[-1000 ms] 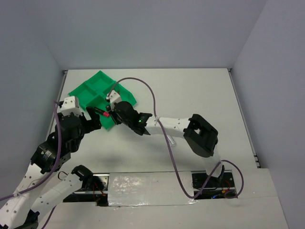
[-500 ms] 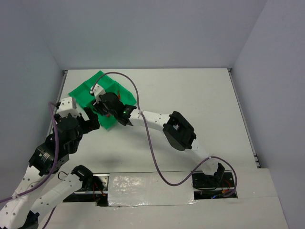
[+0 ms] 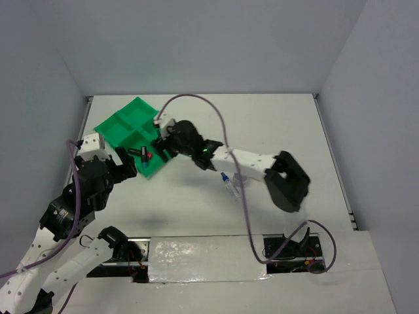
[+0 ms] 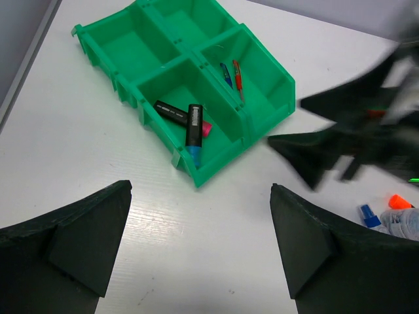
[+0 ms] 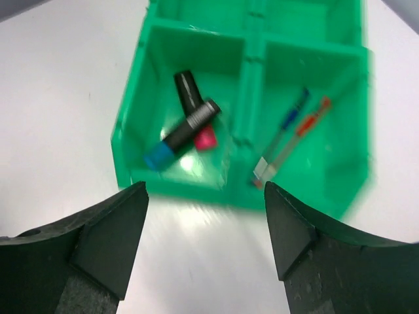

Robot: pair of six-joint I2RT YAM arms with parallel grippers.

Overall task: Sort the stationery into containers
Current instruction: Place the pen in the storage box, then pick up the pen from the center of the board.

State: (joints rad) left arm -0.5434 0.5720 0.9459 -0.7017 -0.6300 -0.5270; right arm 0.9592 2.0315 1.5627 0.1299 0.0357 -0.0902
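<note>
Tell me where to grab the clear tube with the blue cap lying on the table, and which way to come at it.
Grip the tube around the middle of its clear body, coming straight down from above and closing across its narrow width. It lies flat on the table, so only its long sides are free. Mind the clear container close beside it.

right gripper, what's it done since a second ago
The right gripper opened, let a highlighter drop into the green tray, then pulled back to the right. The left gripper stayed open and in place; the tray is unmoved.
</note>
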